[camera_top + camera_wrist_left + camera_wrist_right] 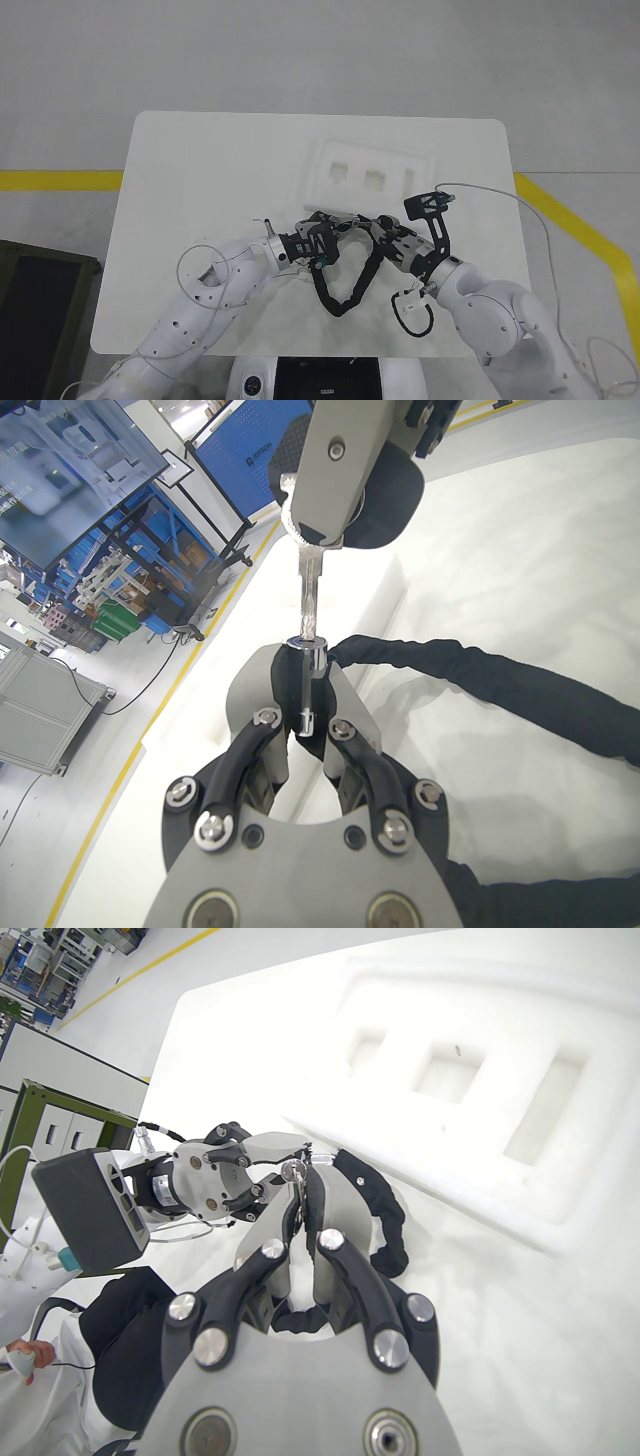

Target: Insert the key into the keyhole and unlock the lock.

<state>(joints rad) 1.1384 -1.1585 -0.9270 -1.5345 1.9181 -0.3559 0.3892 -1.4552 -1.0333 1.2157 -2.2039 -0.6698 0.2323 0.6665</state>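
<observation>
Left claw (305,665) around lock (308,700) (key (310,600) end-on)

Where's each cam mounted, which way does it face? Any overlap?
Top view: overhead, looking down at the table and foam tray; left gripper and right gripper show, tips meeting.
Left wrist view: behind the left gripper, looking along its fingers at the lock they clamp, key tip at the keyhole.
Right wrist view: behind the right gripper, looking along its fingers, shut on the key, toward the lock.
Shared: both wrist views show key, lock, opposite gripper.
</observation>
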